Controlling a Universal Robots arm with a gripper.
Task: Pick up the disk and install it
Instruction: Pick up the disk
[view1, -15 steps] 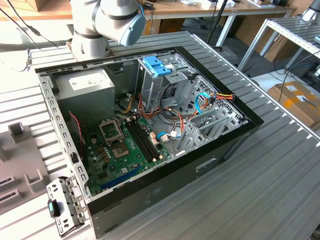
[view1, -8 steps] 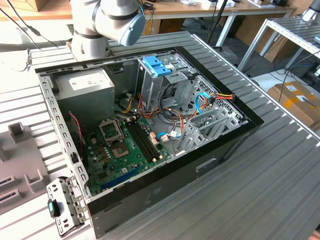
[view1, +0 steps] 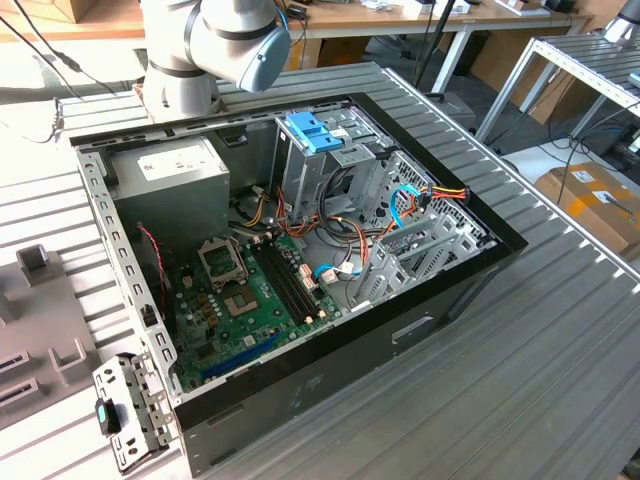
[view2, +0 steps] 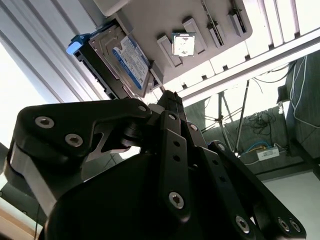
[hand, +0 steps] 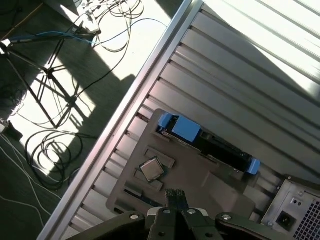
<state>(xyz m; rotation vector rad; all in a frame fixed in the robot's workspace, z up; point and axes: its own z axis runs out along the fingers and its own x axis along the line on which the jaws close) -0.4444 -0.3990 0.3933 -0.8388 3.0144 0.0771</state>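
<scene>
The step in hand, as I read it, is the reach for the disk (view2: 127, 62), which stands on edge in a slot of the grey parts tray (hand: 210, 182). The tray lies on the ribbed metal surface (hand: 240, 65), just beside the corner of the power supply (hand: 295, 210). The gripper (hand: 175, 196) hangs above the tray, apart from the disk and nearer the processor chip (hand: 151, 170) that sits in its own recess. Its fingers look pressed together with nothing between them, though the second wrist view shows them at too steep an angle to be sure. To do this well, the fingers need to be spread before they reach the disk. They should pinch across its thin metal body, between the blue rails (hand: 185, 127) and not on them, since plastic rails may flex or slip. Staying square to the slot and clear of the chip matters, because a skewed grip could jam the disk in the tray.
</scene>
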